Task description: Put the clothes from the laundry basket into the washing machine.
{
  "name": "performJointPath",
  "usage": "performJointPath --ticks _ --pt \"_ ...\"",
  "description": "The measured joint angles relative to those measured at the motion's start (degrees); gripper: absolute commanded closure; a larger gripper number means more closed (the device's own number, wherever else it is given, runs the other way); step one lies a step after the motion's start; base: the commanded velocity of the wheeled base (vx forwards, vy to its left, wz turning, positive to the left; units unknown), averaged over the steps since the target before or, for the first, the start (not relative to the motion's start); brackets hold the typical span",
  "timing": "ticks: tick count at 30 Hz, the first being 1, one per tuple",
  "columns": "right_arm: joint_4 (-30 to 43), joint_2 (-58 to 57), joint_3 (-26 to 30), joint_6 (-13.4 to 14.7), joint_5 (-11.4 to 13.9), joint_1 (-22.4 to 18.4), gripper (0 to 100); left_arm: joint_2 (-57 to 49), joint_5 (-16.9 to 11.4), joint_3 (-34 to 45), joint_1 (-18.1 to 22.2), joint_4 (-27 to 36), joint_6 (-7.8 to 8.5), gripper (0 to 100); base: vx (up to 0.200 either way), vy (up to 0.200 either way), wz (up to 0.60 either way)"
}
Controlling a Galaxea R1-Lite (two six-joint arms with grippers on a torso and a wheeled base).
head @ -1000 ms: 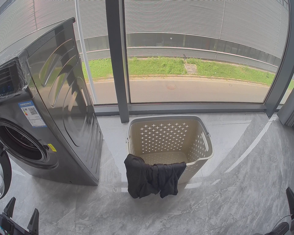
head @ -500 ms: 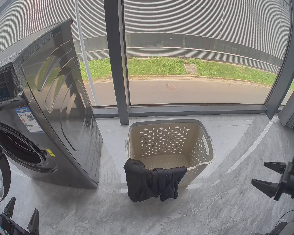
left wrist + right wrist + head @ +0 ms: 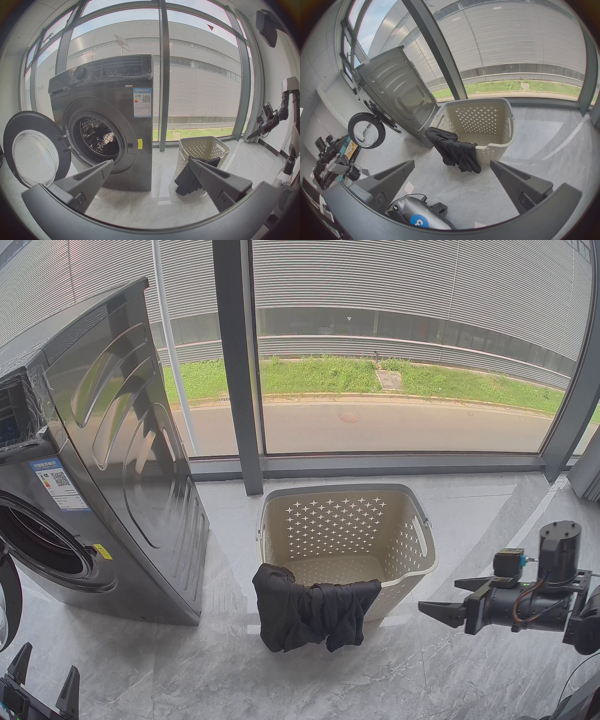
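Note:
A beige laundry basket (image 3: 409, 534) (image 3: 203, 147) (image 3: 506, 125) stands on the floor by the window. A black garment (image 3: 309, 612) (image 3: 189, 179) (image 3: 456, 151) hangs over its near rim, mostly outside. The grey washing machine (image 3: 125, 446) (image 3: 125, 125) (image 3: 397, 87) stands at the left, its round door (image 3: 31, 153) (image 3: 366, 129) swung open. My right gripper (image 3: 453, 596) (image 3: 450, 175) is open, raised to the right of the basket, pointing at it, nothing between its fingers. My left gripper (image 3: 44, 671) (image 3: 150, 172) is open and empty, low at the left, facing the drum.
Grey marble floor spreads between machine and basket and in front of both. A glass window wall with a dark pillar (image 3: 237, 365) runs behind them. A strip of light crosses the floor right of the basket.
My right arm has come down into view from the right and swung left toward the basket. The head camera shifted slightly at first. The left gripper and garment stayed still.

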Motion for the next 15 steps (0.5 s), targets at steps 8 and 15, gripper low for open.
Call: performJointPath --ticks 8,15 --pt "-10.87 15.43 -0.91 2.83 -7.13 4.85 0 0.0 0.02 0.0 0.0 0.0 -0.04 0 0.0 0.0 0.0" --pt "-13.82 25.8 -4.88 4.22 -12.21 6.28 0 0.0 0.02 0.0 0.0 0.0 -0.04 0 0.0 0.0 0.0"
